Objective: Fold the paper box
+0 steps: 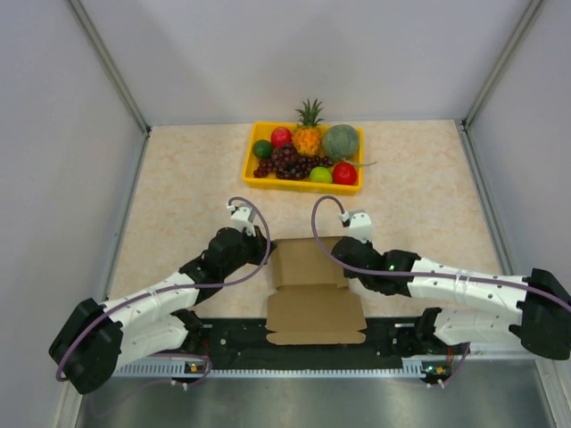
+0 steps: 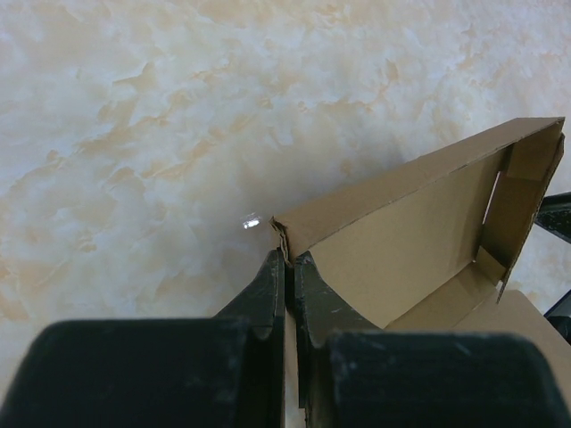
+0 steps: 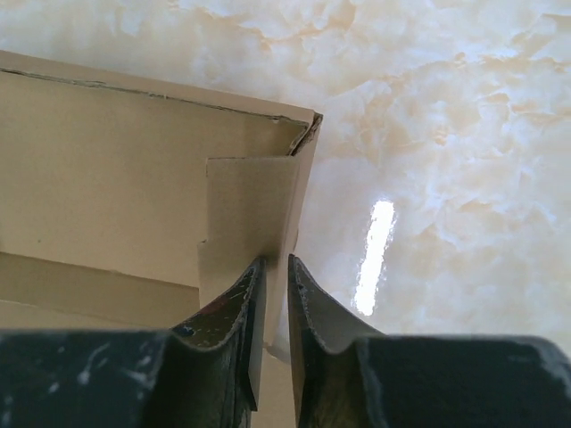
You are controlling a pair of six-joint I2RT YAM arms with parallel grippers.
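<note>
Cardboard likely creases easily — your plain brown paper box (image 1: 314, 299) sits on the tabletop (image 1: 419, 178); left tool (image 2: 287, 267) clamps a side wall, right tool straddles the other, not clamped; grip near corners.

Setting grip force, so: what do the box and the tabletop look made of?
The paper box: matte brown cardboard, probably thin corrugated; frayed layered edge at its corner. The table: glossy cream marble-patterned top, stone or laminate, unclear which; shows a bright glare.
</note>
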